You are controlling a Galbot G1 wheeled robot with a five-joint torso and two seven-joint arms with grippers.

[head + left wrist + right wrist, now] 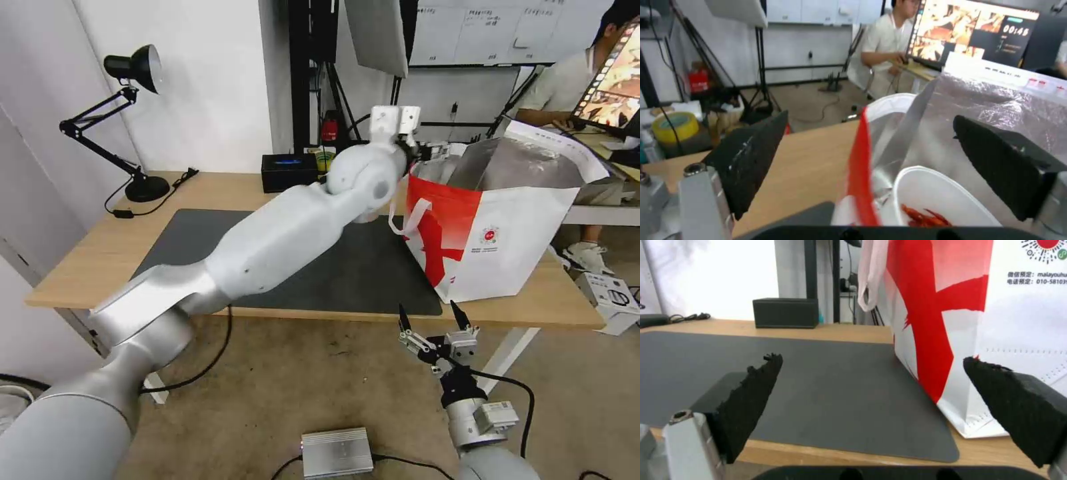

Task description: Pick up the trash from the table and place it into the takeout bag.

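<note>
Red-and-white insulated takeout bag with silver foil lining (pixel 497 230) stands open on the long light-wood bench (pixel 87 257), partly on its dark grey rectangular mat (pixel 347 273). The left end effector (pixel 871 166) hangs at the bag's mouth with fingers spread and empty, probably because the white round bowl of red crayfish shells (pixel 933 203) already sits inside the bag beneath it. The right end effector (pixel 433 320) waits low before the bench's front edge, fingers spread, clear of the work. A black box (pixel 289 172) sits at the back of the bench.
</note>
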